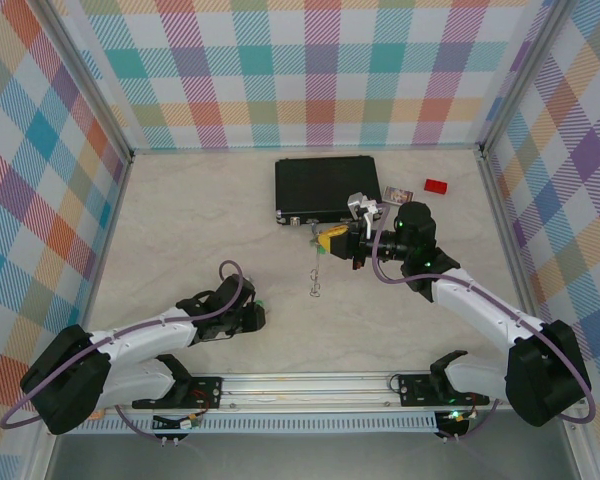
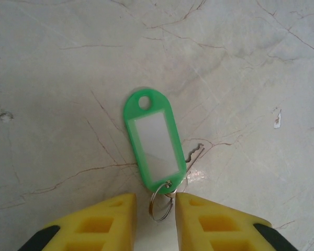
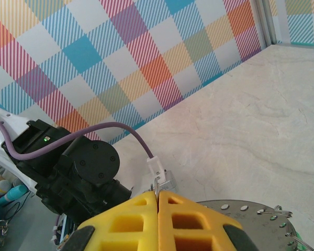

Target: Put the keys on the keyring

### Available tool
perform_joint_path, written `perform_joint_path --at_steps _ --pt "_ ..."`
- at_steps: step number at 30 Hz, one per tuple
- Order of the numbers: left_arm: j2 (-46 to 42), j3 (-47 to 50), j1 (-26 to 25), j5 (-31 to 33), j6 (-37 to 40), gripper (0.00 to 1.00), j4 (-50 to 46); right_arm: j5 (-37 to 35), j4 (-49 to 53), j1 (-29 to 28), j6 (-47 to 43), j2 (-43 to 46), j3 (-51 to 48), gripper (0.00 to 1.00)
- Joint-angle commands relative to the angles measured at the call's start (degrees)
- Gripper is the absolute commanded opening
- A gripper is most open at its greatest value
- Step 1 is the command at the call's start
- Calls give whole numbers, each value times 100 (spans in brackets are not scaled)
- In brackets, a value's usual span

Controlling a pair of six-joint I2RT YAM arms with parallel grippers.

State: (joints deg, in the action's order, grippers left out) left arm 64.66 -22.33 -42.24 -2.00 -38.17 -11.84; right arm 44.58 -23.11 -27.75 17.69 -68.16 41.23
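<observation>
One of the keys [image 2: 153,137] lies flat on the marble table: an oblong green tag with a clear window, a short metal blade [image 2: 196,153] poking out from under it, and a small split ring [image 2: 160,201] at its near end. My left gripper [image 2: 155,209] is low over the table, open by a narrow gap, with that small ring between its yellow fingers. The right finger touches the ring and the left one stands apart. My right gripper [image 3: 158,194] is shut on the thin grey keyring [image 3: 157,185], seen edge-on. In the top view the keyring [image 1: 315,278] hangs below the right gripper [image 1: 332,240].
A black case [image 1: 325,185] lies at the back of the table, just behind the right gripper. A small red block [image 1: 436,185] sits to its right. Plaid walls close in three sides. A flat grey metal plate with small holes [image 3: 251,222] shows beside the right fingers.
</observation>
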Motion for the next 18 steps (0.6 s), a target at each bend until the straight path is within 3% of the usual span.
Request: perform_joint_path --at_steps 1,8,15,18 --pt "-7 -23 -15 -270 -129 25 304 135 -263 26 76 32 1 0" --pt "-231 71 -19 -340 -166 23 441 147 -283 24 94 4 6 0" --pt "87 -25 -19 -211 -112 23 269 145 -296 24 91 -1 10 0" --pt "184 -68 -29 -259 -102 27 312 150 -299 24 93 -2 8 0"
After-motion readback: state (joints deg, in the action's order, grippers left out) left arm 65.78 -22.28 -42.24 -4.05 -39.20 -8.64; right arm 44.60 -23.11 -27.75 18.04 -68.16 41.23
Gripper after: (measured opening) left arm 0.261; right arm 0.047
